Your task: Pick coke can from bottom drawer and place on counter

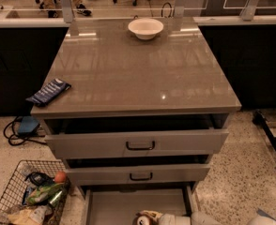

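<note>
**Gripper low in the open bottom drawer, can not clearly seen**

The robot's gripper sat at the bottom edge of the frame, just right of centre, over the plain grey floor of the wide, shallow bottom drawer, which stood pulled out. Its white arm ran off toward the lower right. Whether the gripper held anything could not be told, and the small red coke can could not be made out with any certainty.

Above, two grey drawer fronts with black bar handles stood slightly ajar. The glossy grey-brown counter filled the middle of the frame. A white bowl rested near its far edge and a dark blue packet at its left edge. A wire basket of clutter stood on the floor at lower left, with a small orange fruit in it.
</note>
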`<act>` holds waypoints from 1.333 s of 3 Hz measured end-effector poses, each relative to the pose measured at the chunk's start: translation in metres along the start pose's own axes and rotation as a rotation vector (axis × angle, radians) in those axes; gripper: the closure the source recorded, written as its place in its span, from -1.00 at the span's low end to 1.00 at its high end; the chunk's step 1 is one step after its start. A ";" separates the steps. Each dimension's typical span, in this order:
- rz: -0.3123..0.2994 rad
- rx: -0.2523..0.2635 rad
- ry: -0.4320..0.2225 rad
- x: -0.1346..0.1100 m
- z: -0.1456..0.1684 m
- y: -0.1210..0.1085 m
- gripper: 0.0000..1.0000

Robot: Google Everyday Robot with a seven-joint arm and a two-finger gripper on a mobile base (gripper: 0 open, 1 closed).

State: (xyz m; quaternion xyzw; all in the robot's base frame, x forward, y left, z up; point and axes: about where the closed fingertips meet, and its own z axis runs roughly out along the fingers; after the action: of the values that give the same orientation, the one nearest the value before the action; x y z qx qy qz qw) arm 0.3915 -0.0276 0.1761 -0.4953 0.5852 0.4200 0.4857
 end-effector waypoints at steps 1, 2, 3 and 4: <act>0.002 -0.003 -0.002 0.000 0.002 0.001 0.91; 0.002 -0.004 -0.004 0.000 0.003 0.002 1.00; -0.011 -0.018 -0.006 -0.008 0.010 0.001 1.00; -0.052 -0.001 0.017 -0.034 0.003 -0.008 1.00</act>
State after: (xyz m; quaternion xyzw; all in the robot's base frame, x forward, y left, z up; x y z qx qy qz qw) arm 0.4014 -0.0199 0.2091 -0.5143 0.5760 0.4031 0.4912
